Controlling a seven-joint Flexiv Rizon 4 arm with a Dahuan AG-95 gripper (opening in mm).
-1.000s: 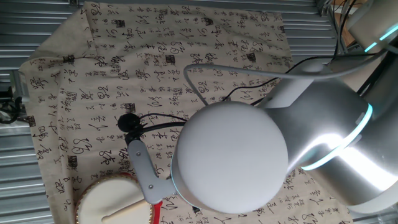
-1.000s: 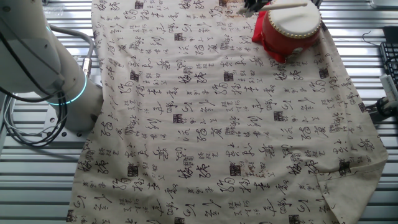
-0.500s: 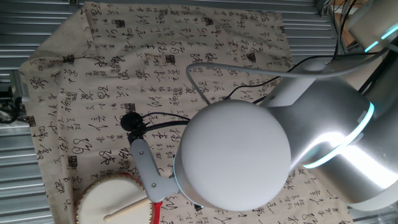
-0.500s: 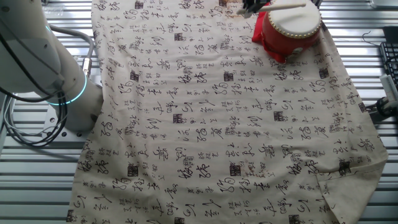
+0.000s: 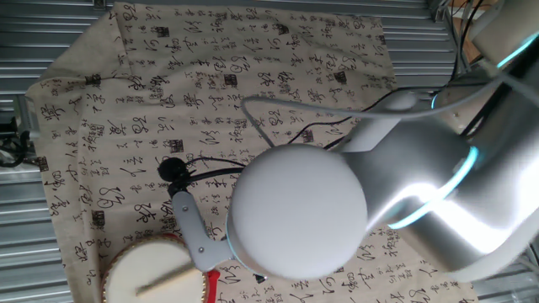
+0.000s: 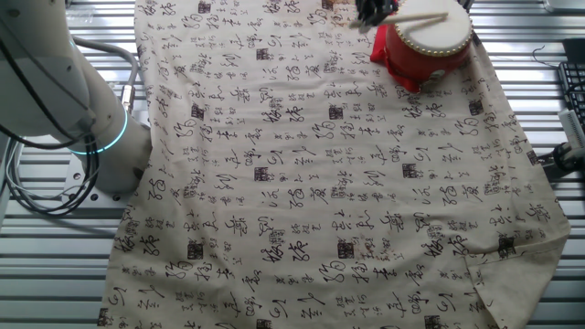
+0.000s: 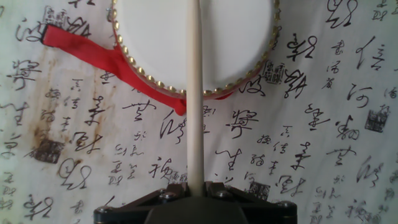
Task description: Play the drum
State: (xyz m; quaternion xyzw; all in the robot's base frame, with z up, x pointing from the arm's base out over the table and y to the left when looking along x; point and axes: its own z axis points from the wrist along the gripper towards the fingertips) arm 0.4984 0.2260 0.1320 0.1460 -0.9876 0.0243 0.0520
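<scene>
The drum [image 7: 149, 37] has a cream-white head and a red studded rim, and fills the top of the hand view. It also shows in one fixed view [image 5: 135, 276] at the bottom left and in the other fixed view [image 6: 430, 41] at the far right of the cloth. My gripper [image 7: 194, 186] is shut on the pale wooden stick [image 7: 194, 112]. The stick runs straight out from the jaws and across the drum head. In the other fixed view the gripper [image 6: 370, 11] is left of the drum and the stick [image 6: 420, 18] lies over the head.
A red strap [image 7: 81, 50] trails from the drum's left side over the calligraphy-printed cloth [image 6: 302, 183]. My arm's large grey joint [image 5: 295, 210] hides much of one fixed view. A black cable [image 5: 210, 164] runs along my arm. Metal slats border the cloth.
The gripper has dropped a little and the stick has tilted down toward the drum head. The arm joint has shifted slightly left. The drum has not moved.
</scene>
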